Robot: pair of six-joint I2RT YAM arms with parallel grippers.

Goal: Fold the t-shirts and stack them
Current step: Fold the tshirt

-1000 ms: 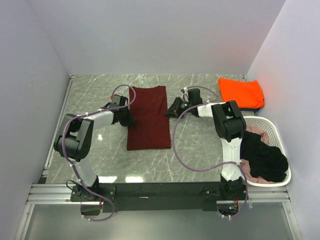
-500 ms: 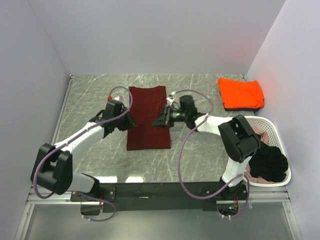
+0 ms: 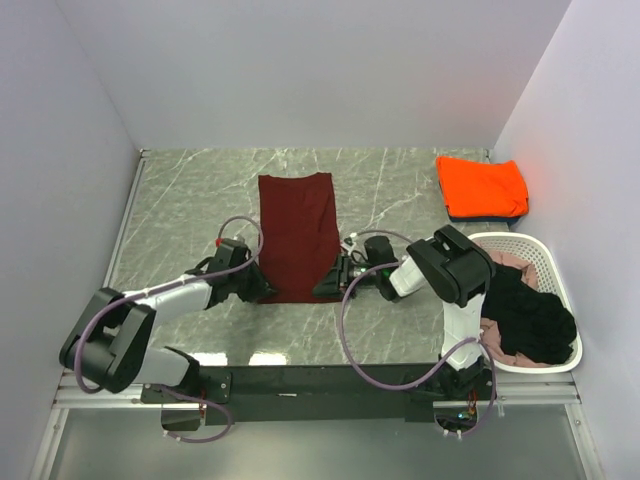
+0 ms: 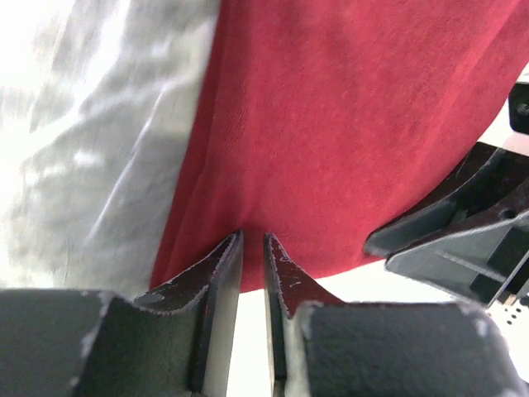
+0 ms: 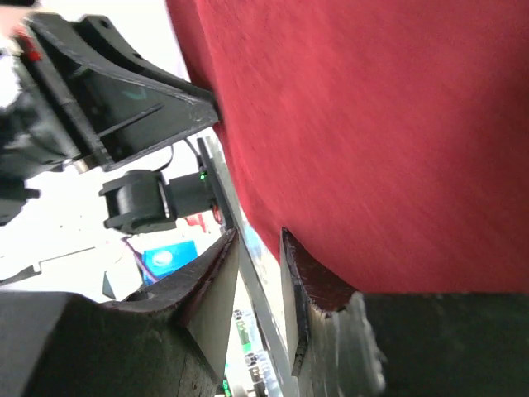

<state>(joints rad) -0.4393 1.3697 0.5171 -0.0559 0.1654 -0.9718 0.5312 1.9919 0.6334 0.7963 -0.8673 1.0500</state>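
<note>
Narrowly apart, left end effector (image 3: 262, 289) and right end effector (image 3: 326, 287) have moved to the near hem of the dark maroon cloth t-shirt (image 3: 297, 235), probably to fold it.

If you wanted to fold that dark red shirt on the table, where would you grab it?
Probably the two near corners of the dark maroon cloth t-shirt, coming low from the near side: it lies flat as a long strip, short edge nearest.
</note>
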